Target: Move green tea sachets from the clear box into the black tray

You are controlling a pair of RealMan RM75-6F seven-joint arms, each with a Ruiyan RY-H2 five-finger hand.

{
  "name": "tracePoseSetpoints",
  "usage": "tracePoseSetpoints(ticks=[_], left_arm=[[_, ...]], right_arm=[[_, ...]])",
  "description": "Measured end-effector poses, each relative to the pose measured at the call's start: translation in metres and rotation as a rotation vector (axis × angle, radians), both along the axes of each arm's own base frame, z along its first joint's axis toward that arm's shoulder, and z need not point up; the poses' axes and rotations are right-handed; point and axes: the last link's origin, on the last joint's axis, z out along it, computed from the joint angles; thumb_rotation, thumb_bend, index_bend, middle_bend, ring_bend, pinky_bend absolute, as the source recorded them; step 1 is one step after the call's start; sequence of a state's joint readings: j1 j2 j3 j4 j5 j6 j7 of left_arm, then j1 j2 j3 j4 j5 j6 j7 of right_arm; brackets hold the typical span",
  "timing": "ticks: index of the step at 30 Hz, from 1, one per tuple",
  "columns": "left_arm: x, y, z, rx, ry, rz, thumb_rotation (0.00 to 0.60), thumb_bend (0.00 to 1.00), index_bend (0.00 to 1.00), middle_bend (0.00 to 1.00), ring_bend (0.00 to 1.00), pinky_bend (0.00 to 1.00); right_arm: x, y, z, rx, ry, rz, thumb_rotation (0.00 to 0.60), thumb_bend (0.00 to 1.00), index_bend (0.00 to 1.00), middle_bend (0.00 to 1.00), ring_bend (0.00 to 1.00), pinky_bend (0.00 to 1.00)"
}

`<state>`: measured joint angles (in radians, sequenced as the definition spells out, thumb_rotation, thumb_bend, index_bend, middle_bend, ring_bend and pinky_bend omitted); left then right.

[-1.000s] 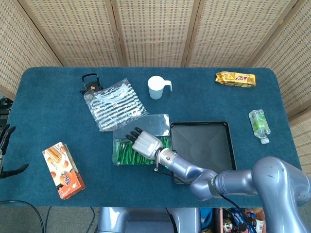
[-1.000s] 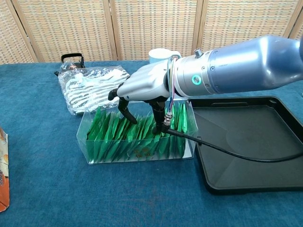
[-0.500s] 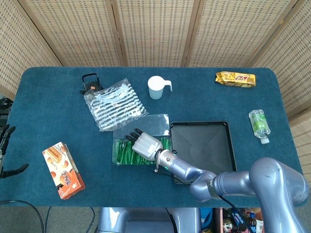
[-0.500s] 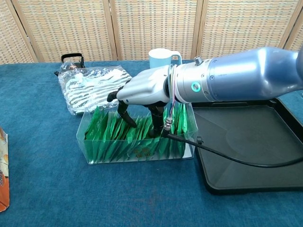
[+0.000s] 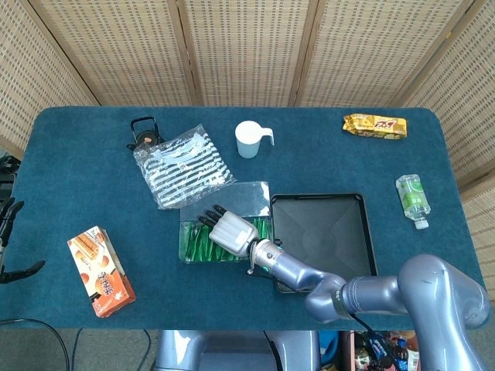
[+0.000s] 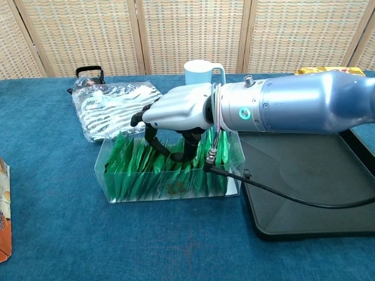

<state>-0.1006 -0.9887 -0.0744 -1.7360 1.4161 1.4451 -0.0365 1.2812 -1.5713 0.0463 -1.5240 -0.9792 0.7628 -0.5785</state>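
The right hand (image 6: 179, 111) hangs palm-down over the clear box (image 6: 111, 175), which sits on the blue tabletop (image 6: 58, 234) just left of the black tray (image 6: 304, 228). The box is packed with green tea sachets (image 6: 137, 172) standing on edge in rows. In the chest view the dark fingers (image 6: 153, 140) curl downward from the white palm into the top of the sachets, about mid-box. The thumb and one finger bend toward each other, their tips close together at the upper edges of the sachets; whether a sachet is actually pinched between them cannot be told, since the tips sit among the green packets. None of the sachets stands clearly lifted above the others. A black cable (image 6: 281, 196) runs from the wrist across the box's right end and over the middle of the tray.

In the head view the same hand (image 5: 232, 229) covers the middle of the box (image 5: 189, 251), fingers pointing toward the far left, with sachets (image 5: 201, 246) showing on either side. The tray (image 5: 321, 232) holds no sachets.

The left hand (image 5: 6, 220) shows only as dark fingers at the far left edge of the head view, off the tabletop, apart and holding nothing.

Elsewhere lie a striped bag (image 5: 182, 166), a white cup (image 5: 249, 139), a yellow snack pack (image 5: 375, 125), a small bottle (image 5: 412, 199) and an orange box (image 5: 100, 270).
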Motion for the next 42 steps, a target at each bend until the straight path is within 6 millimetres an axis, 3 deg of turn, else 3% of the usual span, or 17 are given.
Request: tracePoseSetpoints(ticks=[15,30,37,42], left_arm=[[0.001,-0.001,0.001,-0.001,-0.007,-0.010,0.600,0.13,0.00,0.00,0.00,0.00],[0.003,-0.004,0.002,0.001,-0.010,-0.027,0.600,0.12,0.00,0.00,0.00,0.00],[0.006,-0.006,0.001,0.000,-0.007,-0.038,0.600,0.13,0.00,0.00,0.00,0.00],[0.007,-0.007,-0.001,-0.002,-0.007,-0.042,0.600,0.13,0.00,0.00,0.00,0.00]], right_arm=[[0.006,0.001,0.027,-0.044,-0.072,0.021,0.600,0.62,0.64,0.14,0.00,0.13],[-0.004,0.000,0.105,-0.175,-0.130,0.007,0.600,0.62,0.64,0.14,0.00,0.13],[-0.025,0.003,0.151,-0.252,-0.131,-0.022,0.600,0.62,0.64,0.14,0.00,0.13],[-0.050,0.008,0.171,-0.280,-0.122,-0.059,0.600,0.62,0.64,0.14,0.00,0.13]])
